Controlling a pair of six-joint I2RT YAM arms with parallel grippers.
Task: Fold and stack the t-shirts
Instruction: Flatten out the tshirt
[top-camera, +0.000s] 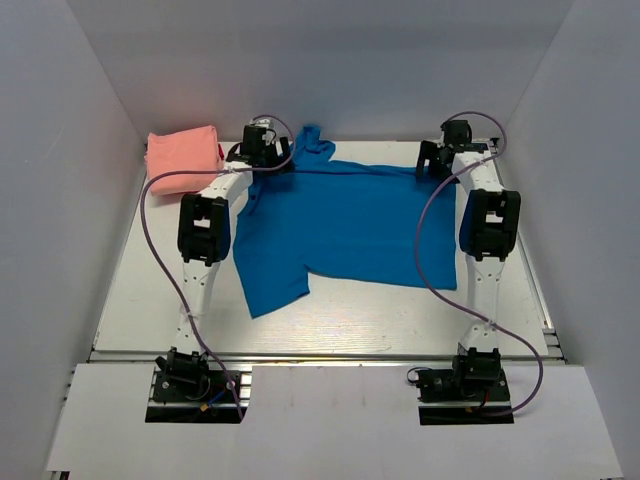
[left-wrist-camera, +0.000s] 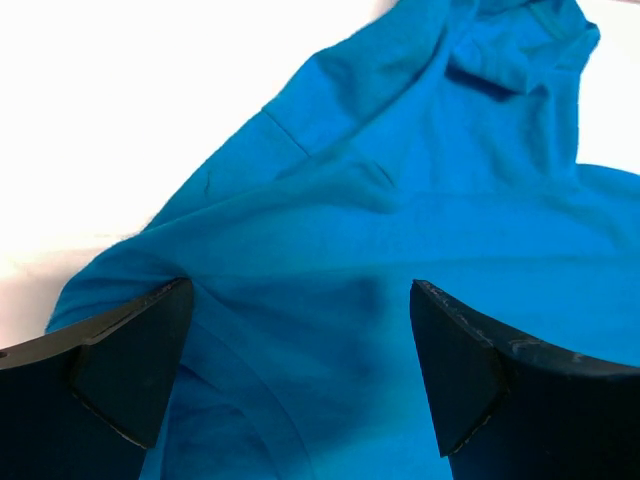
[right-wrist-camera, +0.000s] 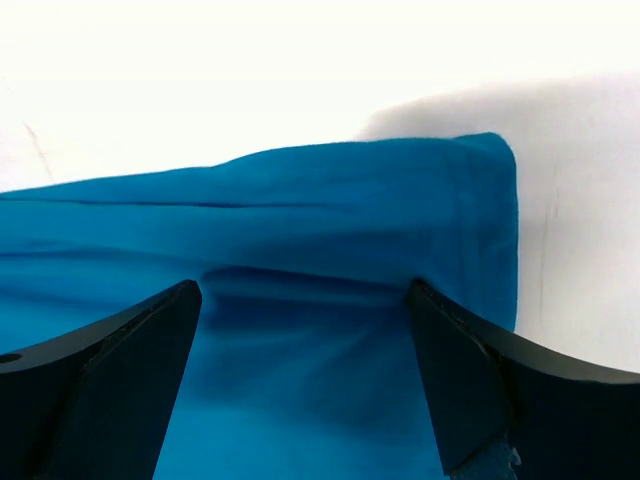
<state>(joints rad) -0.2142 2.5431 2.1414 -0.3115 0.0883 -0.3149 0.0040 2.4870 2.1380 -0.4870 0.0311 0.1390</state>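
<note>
The bright blue t-shirt (top-camera: 340, 225) lies spread over the middle of the white table, one sleeve pointing to the near left and a bunched part at the far edge. The salmon-pink t-shirt (top-camera: 183, 156) lies folded at the far left corner. My left gripper (top-camera: 266, 160) is open over the blue shirt's far left part; in the left wrist view (left-wrist-camera: 300, 300) its fingers rest on the cloth (left-wrist-camera: 400, 180). My right gripper (top-camera: 432, 165) is open at the shirt's far right corner; in the right wrist view (right-wrist-camera: 300, 300) its fingers are both over the cloth (right-wrist-camera: 330, 220).
The table (top-camera: 150, 290) is walled by grey panels on the left, right and back. A metal rail (top-camera: 320, 355) runs along its near edge. Purple cables loop from each arm over the table.
</note>
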